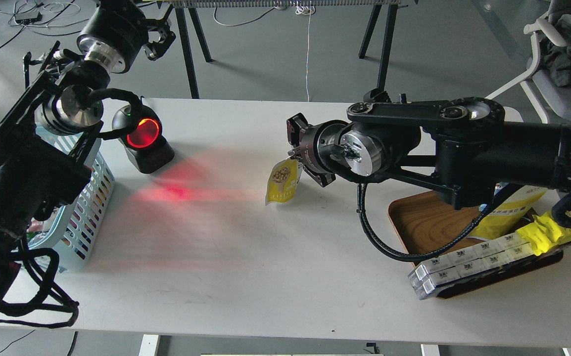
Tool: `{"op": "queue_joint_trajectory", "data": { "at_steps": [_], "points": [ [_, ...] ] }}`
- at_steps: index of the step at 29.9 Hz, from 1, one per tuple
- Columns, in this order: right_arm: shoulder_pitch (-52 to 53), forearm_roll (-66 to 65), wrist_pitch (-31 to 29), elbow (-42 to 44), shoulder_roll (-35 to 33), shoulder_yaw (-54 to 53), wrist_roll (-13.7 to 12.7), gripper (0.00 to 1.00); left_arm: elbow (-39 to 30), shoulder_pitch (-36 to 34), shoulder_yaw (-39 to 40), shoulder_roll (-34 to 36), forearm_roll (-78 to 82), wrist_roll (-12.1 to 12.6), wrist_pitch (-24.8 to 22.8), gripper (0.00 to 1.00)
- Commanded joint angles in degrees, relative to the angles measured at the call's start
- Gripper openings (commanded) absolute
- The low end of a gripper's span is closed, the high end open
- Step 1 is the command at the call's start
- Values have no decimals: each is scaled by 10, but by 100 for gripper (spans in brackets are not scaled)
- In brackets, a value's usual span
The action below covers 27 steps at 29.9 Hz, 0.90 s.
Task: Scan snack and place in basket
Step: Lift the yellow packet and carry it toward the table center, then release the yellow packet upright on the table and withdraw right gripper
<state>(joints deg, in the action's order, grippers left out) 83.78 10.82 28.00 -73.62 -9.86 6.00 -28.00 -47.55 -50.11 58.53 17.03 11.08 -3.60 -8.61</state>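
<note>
The snack (pixel 282 183), a small yellow pouch with a white top and a round nut picture, hangs from my right gripper (pixel 297 159), which is shut on its top edge just above the white table (pixel 246 257). The pouch faces left towards the black scanner (pixel 143 140), whose round window glows red and throws red light on the table. The light blue basket (pixel 85 207) stands at the table's left edge, partly hidden behind my left arm. My left gripper (pixel 159 35) is raised beyond the table's far left corner; its fingers look spread and empty.
A brown wooden tray (pixel 426 222) at the right holds a flat yellow-and-white pouch, a bright yellow wrapper with a cartoon face (pixel 562 225) and long white boxes (pixel 468 262). Table legs and cables lie beyond the far edge.
</note>
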Motion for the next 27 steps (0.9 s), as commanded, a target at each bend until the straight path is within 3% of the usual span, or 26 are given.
{"op": "queue_joint_trajectory", "data": {
  "at_steps": [1, 4, 5, 6, 8, 14, 23, 27],
  "points": [
    [3, 0, 0, 7, 0, 1, 0, 27, 0, 0, 0, 1, 0, -1, 0, 100],
    [7, 0, 0, 14, 0, -1, 0, 39, 0, 0, 0, 1, 0, -1, 0, 100],
    [8, 0, 0, 14, 0, -3, 0, 47, 0, 0, 0, 1, 0, -1, 0, 100],
    [10, 0, 0, 15, 0, -7, 0, 60, 0, 0, 0, 1, 0, 0, 0, 100],
    [15, 0, 0, 15, 0, -16, 0, 100, 0, 0, 0, 2, 1, 0, 0, 100],
    [33, 3, 0, 9, -28, -18, 0, 100, 3, -5, 0, 3, 1, 9, 3, 100],
    [74, 1, 0, 8, -160, -50, 0, 100, 30, -14, -16, 27, 18, 19, 5, 100],
    [61, 0, -9, 13, -225, -112, 0, 100, 27, -64, -62, 41, 36, 18, 3, 100]
  ]
}}
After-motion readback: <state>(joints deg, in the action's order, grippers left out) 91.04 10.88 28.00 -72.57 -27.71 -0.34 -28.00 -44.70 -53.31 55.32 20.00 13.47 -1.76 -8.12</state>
